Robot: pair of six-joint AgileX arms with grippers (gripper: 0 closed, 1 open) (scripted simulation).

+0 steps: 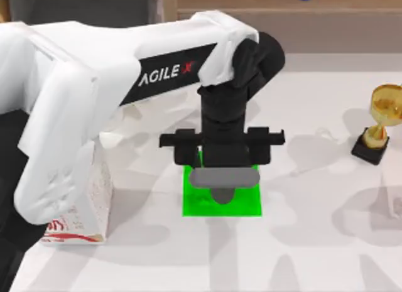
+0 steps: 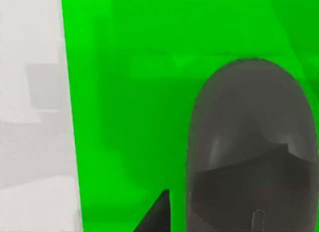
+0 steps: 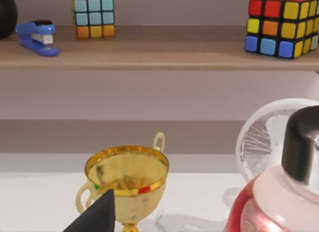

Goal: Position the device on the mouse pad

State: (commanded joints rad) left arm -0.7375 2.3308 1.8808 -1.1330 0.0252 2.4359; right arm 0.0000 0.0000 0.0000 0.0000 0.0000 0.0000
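Top view is showing the left gripper (image 1: 221, 179) hanging over the mouse pad (image 1: 191, 203) at the middle of the tabletop (image 1: 301, 242), and the device (image 1: 224, 178) is lying front to back over the green sheet, right beneath it. Whether the fingers are pinching it or spread, I cannot tell. It is looking stiff, smooth and light, likely slippery, so the long flat sides seem the place to hold. The arm is reading "AGILE X"; the milk carton (image 1: 85, 210) has red print too small to read. The right arm is waiting by the trophy (image 3: 127, 179).
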